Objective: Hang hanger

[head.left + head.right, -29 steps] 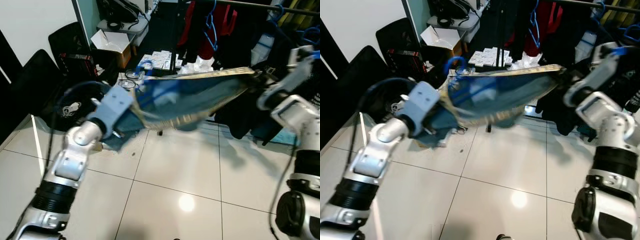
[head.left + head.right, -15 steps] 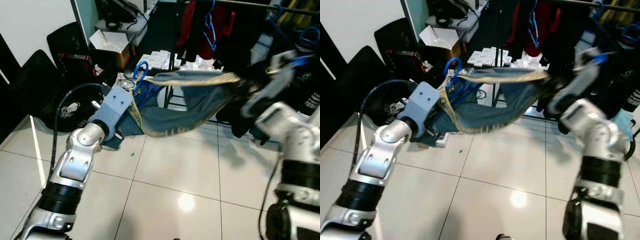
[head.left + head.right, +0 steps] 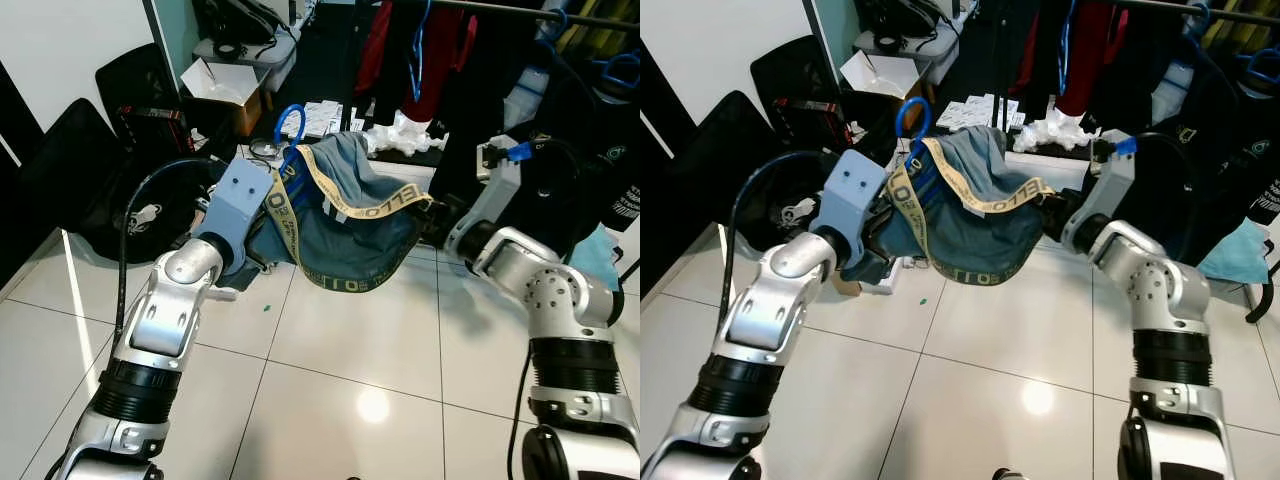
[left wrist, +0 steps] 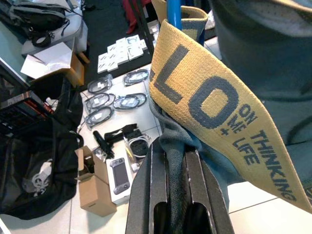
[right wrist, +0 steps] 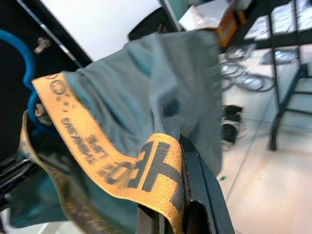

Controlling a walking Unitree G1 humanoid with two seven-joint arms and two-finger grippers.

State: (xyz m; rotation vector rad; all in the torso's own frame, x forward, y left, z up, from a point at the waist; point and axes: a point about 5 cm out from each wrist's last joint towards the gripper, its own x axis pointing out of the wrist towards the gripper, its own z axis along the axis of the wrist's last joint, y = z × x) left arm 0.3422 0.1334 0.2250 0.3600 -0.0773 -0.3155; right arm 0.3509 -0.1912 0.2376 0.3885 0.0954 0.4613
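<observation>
Both arms are up in front of the robot, and between them hangs a bunched teal-blue fabric garment [image 3: 345,215] with a yellow printed waistband [image 3: 372,210]. It is held in the air above the white tiled floor [image 3: 350,340], sagging in a pouch between the two pincers.

The left pincer [image 4: 169,161] grips the garment's left edge; in the left wrist view its two black fingers [image 4: 157,170] are pressed tight on a fold of the teal cloth, with the yellow band and its dark lettering draped just above. The blue plastic hanger [image 3: 290,120] sits inside the garment on this side, and its hook rises out of the cloth right above the left wrist, next to the grey wrist housing [image 3: 238,200].

The right pincer [image 5: 168,195] holds the opposite end. In the right wrist view the yellow band folds over the fingers and they pinch it together with the teal cloth.

Behind, a dark metal clothes rail [image 3: 520,10] runs across the top of the scene, well above the held garment, with red and dark clothes [image 3: 400,45] and other blue hangers [image 3: 615,70] on it. On the floor near the left arm lie coiled cables [image 4: 117,95], a small brown cardboard box [image 4: 92,187] and a black bag [image 3: 150,215].
</observation>
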